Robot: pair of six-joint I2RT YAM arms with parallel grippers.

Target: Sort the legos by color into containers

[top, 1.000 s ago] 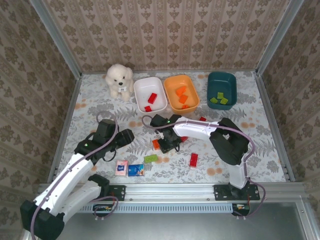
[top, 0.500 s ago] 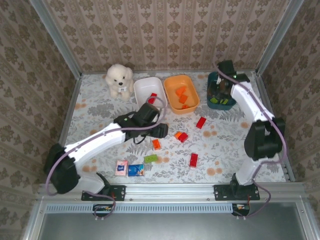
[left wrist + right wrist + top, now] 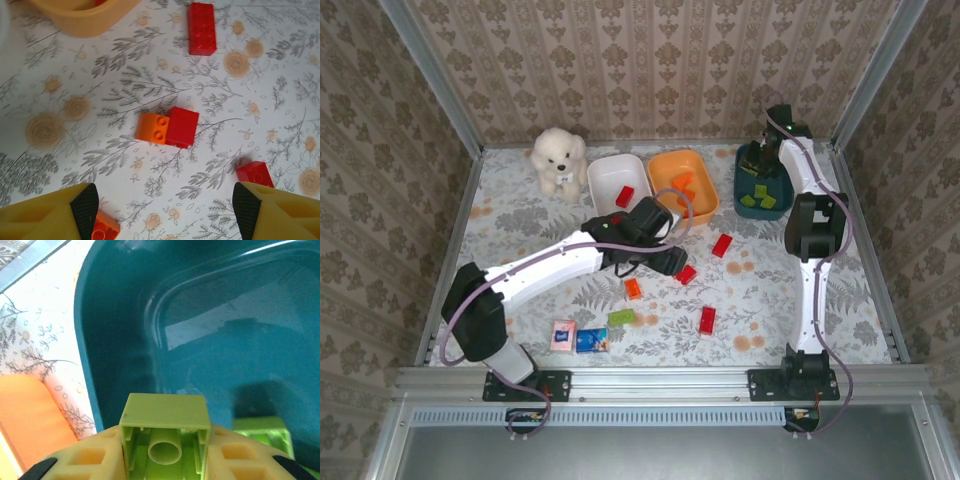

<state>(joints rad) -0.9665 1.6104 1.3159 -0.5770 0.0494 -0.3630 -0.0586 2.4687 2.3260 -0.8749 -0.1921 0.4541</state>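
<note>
Now that the right pincer (image 3: 165, 466), pinching a lime lego (image 3: 165, 413), has swung over the teal container (image 3: 112, 325) beneath it, release looks next, while the left pincer (image 3: 165, 206) hangs spread.

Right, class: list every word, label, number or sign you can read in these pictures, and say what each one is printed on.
No text here can be read.
Pink packet and blue packet: any print is too small to read.
Red brick: studs show no legible lettering.
Green brick: plain, no marks.
</note>
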